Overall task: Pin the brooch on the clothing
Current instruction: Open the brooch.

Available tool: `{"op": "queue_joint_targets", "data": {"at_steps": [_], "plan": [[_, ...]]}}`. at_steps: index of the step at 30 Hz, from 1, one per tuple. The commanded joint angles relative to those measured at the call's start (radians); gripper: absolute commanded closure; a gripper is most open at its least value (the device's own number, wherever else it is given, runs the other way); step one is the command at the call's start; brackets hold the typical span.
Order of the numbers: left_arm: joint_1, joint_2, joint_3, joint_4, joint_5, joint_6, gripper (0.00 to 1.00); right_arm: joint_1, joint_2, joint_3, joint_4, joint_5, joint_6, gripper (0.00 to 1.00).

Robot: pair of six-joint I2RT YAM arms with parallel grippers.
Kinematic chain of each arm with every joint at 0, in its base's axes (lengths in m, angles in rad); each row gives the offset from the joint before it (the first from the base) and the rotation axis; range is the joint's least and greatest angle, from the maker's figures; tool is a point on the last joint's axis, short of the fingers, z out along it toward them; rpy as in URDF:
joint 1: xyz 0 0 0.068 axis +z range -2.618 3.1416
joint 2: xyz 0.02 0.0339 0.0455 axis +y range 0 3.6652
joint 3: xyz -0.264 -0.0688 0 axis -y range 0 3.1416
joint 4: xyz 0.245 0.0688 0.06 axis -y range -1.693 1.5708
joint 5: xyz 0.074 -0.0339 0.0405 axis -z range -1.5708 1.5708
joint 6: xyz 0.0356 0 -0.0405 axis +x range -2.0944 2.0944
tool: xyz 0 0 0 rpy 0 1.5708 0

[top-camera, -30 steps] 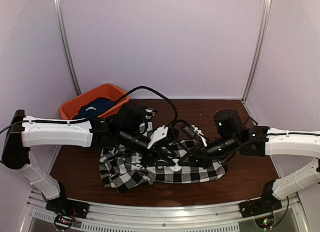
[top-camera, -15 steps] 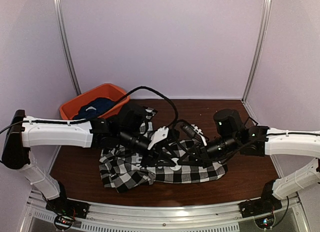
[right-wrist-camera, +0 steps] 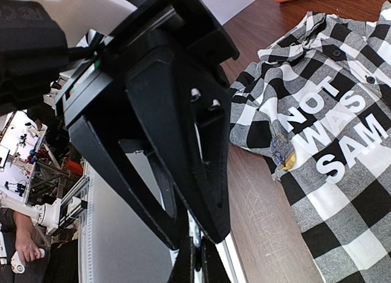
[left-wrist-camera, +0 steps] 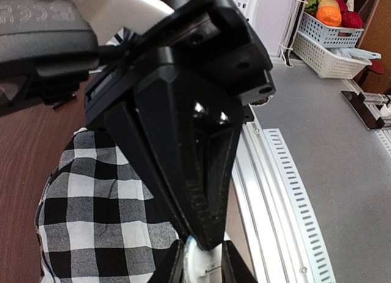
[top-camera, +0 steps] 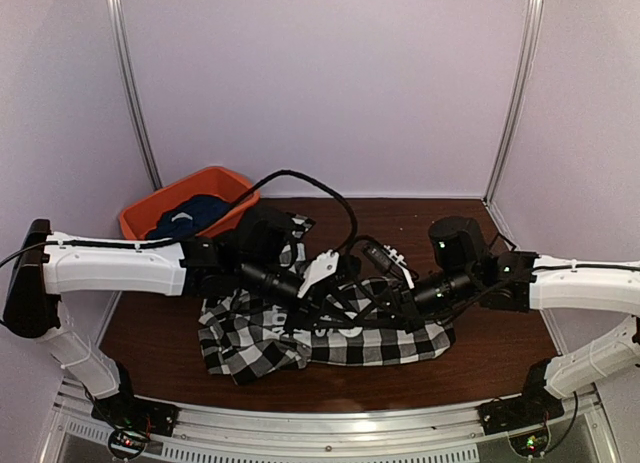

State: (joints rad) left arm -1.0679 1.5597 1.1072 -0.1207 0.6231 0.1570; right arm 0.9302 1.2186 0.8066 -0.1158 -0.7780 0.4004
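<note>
A: Top view?
B: The black-and-white checked shirt is spread under the left gripper and the right gripper.
A: Left wrist?
B: Checks are seen beside its fingers. Its state cannot be told.
A: Right wrist?
B: It is closed. White lettering is seen beyond it.

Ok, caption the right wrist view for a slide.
Shut right gripper near a checked shirt lettered NOT WAS SAM on the table.

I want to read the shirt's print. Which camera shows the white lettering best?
Right wrist: the white lettering lies unobstructed on the checked shirt, reading NOT WAS SAM. From top external it is largely hidden and too small to read. Left wrist shows only checked fabric, no letters.
</note>
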Motion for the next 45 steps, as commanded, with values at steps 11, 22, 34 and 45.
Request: {"op": "queue_joint_targets", "data": {"at_steps": [11, 22, 34, 45], "plan": [[0.013, -0.027, -0.021, 0.126, 0.016, -0.040, 0.66, -0.006, -0.015, -0.024, 0.033, -0.020, 0.001, 1.00], [0.050, -0.036, 0.044, -0.082, 0.033, 0.087, 0.49, -0.014, -0.020, 0.003, -0.057, 0.008, -0.032, 1.00], [0.022, 0.016, 0.069, -0.098, -0.010, 0.074, 0.52, -0.014, 0.015, 0.027, -0.045, 0.004, -0.014, 1.00], [0.010, 0.028, 0.069, -0.097, -0.021, 0.075, 0.62, -0.014, 0.022, 0.045, -0.039, -0.009, -0.007, 1.00]]}}
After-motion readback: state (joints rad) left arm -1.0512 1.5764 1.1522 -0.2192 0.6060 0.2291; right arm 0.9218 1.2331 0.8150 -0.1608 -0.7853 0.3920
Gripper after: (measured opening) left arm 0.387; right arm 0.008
